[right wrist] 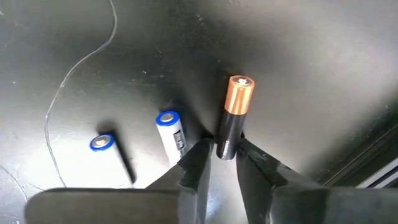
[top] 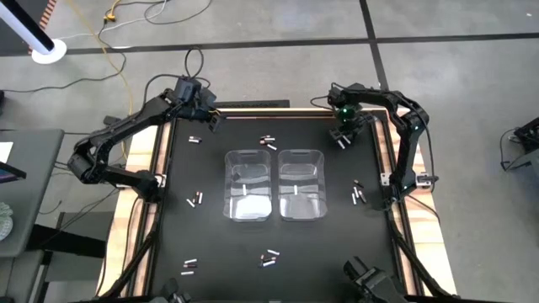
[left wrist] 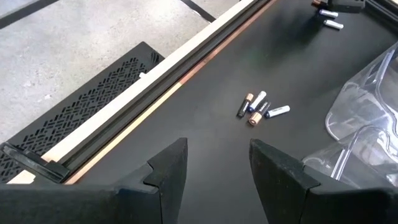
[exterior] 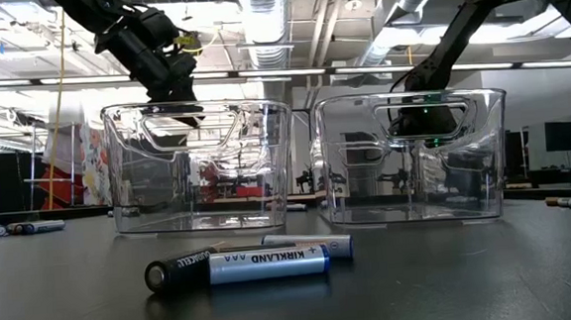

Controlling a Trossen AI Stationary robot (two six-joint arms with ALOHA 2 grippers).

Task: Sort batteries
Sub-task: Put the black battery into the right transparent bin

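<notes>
Two batteries at most look sorted so far: you have one pale cell lying in the left bin (top: 248, 187) and one in the right bin (top: 301, 185), as far as the high view shows. Most of the work is left. Loose batteries sit in small clusters around the bins: one group beyond them near the far edge (top: 269, 141), one at the far left (top: 194, 140), one at mid left (top: 195, 199), one at mid right (top: 357, 194), and two groups toward the near edge (top: 189, 267) (top: 269, 257).

Your right gripper (right wrist: 219, 163) is down at the far right corner of the tabletop (top: 210, 244), its fingers closing in on the dark body of a copper-topped battery (right wrist: 234, 115); they appear to touch it, though I judge the grip not yet firm. Two blue-and-white cells (right wrist: 171, 134) lie just beside it, so lift cleanly or you may nudge them.

Your left gripper (left wrist: 217, 165) hovers over the far left corner, fingers apart and holding nothing, looking toward a cluster of four batteries (left wrist: 259, 108).

Mind the raised wooden rail (left wrist: 186, 59) running close along that edge. The open mat between the bins and the rails gives you fair room; the gap between the two bins is narrow.
</notes>
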